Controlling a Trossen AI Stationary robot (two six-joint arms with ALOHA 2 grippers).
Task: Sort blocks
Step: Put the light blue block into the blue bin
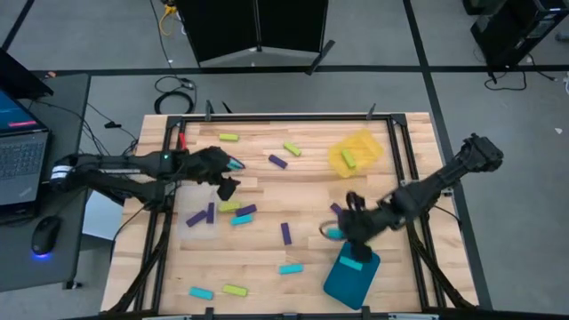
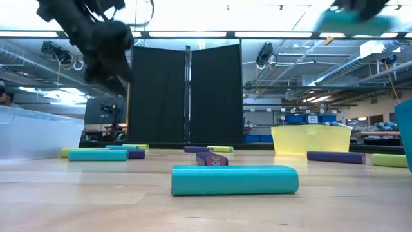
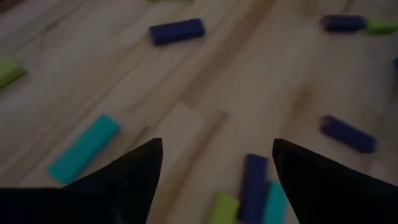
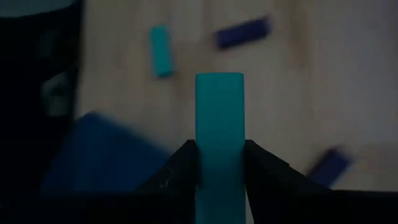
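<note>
Purple, cyan and yellow-green blocks lie scattered flat on the wooden table, among them a purple one (image 1: pixel 286 233) and a cyan one (image 1: pixel 291 268). My right gripper (image 1: pixel 338 229) hangs above the table beside the teal tray (image 1: pixel 351 280) and is shut on a cyan block (image 4: pixel 219 106). The teal tray holds another cyan block (image 1: pixel 353 262). My left gripper (image 1: pixel 229 178) is open and hovers over the table's left middle, above loose blocks (image 3: pixel 84 149), touching nothing. My right gripper pinches the cyan block between its two fingers (image 4: pixel 180 168), one on each long side at the block's near part (image 4: pixel 219 174). The fingers lie along the block, whose free end (image 4: pixel 219 81) sticks out past the fingertips. The block is lifted clear of the table.
A yellow tray (image 1: pixel 360 142) with a green block (image 1: pixel 348 160) sits at the far right. A clear tray (image 1: pixel 200 218) holding purple blocks lies near the left arm. A laptop and mouse sit left of the table. Black rails frame the table edges.
</note>
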